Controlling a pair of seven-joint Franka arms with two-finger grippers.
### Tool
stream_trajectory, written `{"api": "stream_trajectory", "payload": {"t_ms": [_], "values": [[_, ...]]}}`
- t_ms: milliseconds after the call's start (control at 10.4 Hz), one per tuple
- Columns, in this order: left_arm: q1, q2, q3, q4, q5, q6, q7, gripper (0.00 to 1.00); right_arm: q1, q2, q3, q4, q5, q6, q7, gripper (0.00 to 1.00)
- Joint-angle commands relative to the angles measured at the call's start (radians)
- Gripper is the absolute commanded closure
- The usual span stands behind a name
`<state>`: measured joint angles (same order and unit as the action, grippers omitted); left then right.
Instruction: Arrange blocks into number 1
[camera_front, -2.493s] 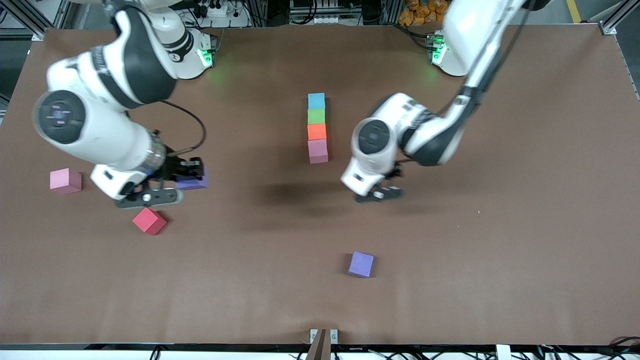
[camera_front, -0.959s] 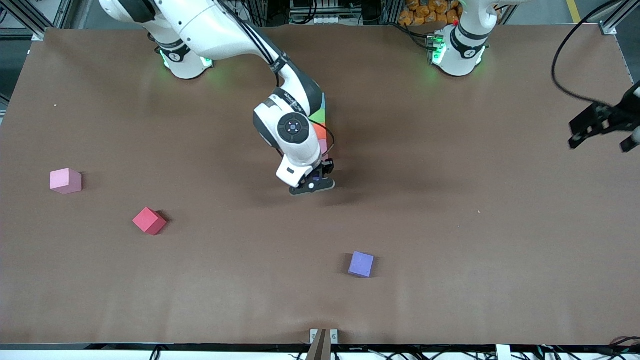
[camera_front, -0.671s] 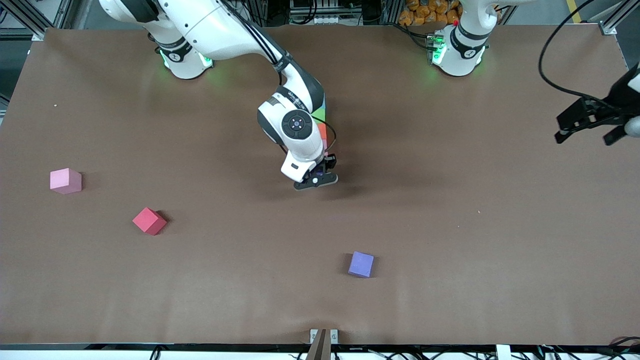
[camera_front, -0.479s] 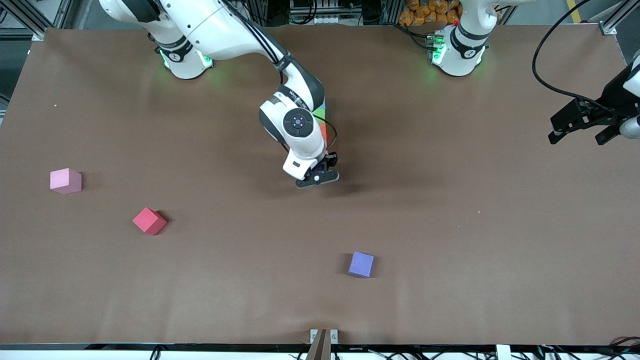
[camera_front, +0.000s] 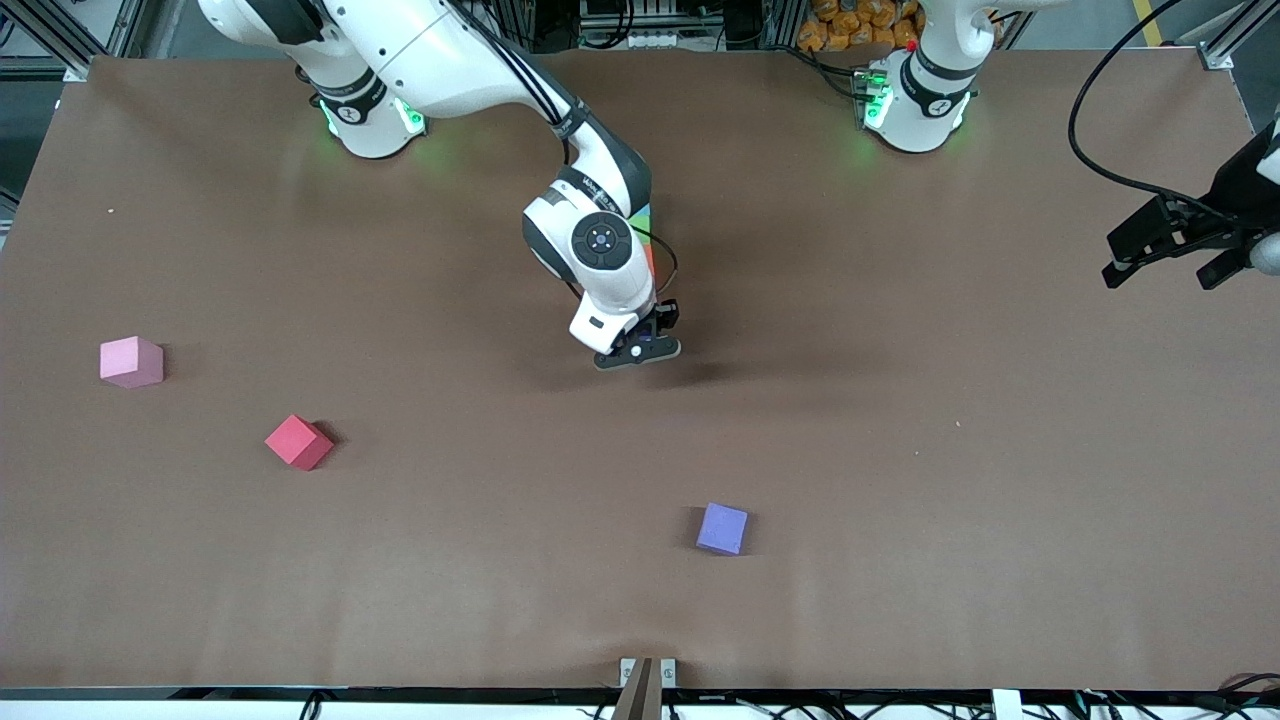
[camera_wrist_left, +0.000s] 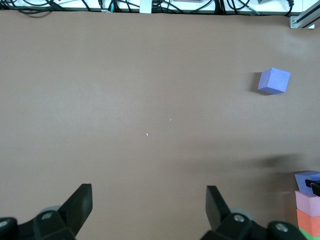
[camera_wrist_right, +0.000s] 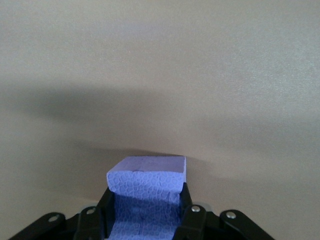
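Under the right arm, line (camera_front: 648, 255) mostly hidden (right gripper (camera_front: 640, 345) clamps purple block (camera_wrist_right: 146, 195)); left gripper (camera_front: 1165, 247) gapes.

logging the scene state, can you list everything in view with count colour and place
line of blocks: green, orange, pink seen, mid-table, mostly hidden under the right arm
purple block: 1, in the right gripper, at the line's end nearer the front camera
purple block: 1, loose, nearer the front camera than the line
red block: 1, toward the right arm's end
pink block: 1, beside the red one
right gripper: shut on purple block
left gripper: open, waiting over its table end
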<state>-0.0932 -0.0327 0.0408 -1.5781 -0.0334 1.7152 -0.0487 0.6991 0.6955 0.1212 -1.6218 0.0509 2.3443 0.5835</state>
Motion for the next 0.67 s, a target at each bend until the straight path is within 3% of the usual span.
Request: {"api": "stream_trajectory", "payload": {"t_ms": [0,96,384,575], "values": [[0.0,0.0,0.002,0.015,-0.02,-0.005,-0.014,0.0,-0.001,-0.01,0.003,-0.021,-0.02,0.015,0.047,0.44],[0.0,0.0,0.002,0.015,-0.022,-0.005,-0.014,0.0,-0.004,-0.01,0.003,-0.021,-0.022,0.015,0.047,0.0],[0.0,0.004,0.001,0.015,-0.017,-0.005,-0.016,0.0,-0.061,-0.042,0.008,-0.012,-0.022,0.0,0.032,0.0],[-0.002,0.008,0.001,0.015,-0.016,-0.005,-0.016,0.0,-0.145,-0.115,0.038,-0.012,-0.022,-0.087,0.019,0.0]]}}
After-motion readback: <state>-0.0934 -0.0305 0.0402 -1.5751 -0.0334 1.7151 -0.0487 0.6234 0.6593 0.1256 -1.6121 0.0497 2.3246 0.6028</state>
